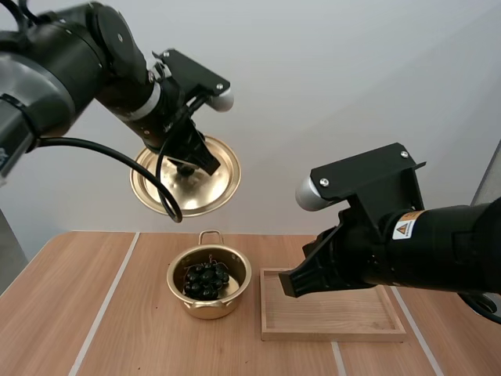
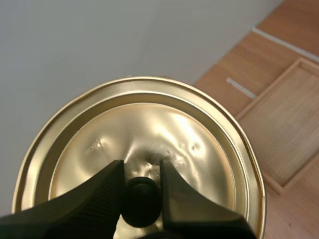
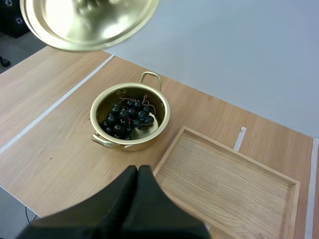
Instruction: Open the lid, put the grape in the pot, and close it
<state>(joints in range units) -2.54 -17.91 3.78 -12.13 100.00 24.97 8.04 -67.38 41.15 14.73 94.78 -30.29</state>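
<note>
A gold pot (image 1: 208, 280) (image 3: 130, 121) stands uncovered on the wooden table, with a dark bunch of grapes (image 1: 205, 280) (image 3: 125, 120) lying inside it. My left gripper (image 1: 196, 162) (image 2: 141, 186) holds the gold lid (image 1: 186, 178) (image 2: 139, 149) high in the air, above and behind the pot; its fingers pinch the lid's black knob (image 2: 142, 201). The lid (image 3: 87, 22) tilts with its top toward the left arm. My right gripper (image 1: 288, 283) (image 3: 138, 172) hangs shut over the wooden tray's left edge, with nothing in it.
A shallow wooden tray (image 1: 333, 314) (image 3: 227, 186) lies just right of the pot. Pale tape lines (image 1: 106, 301) run across the tabletop. A white wall stands behind the table.
</note>
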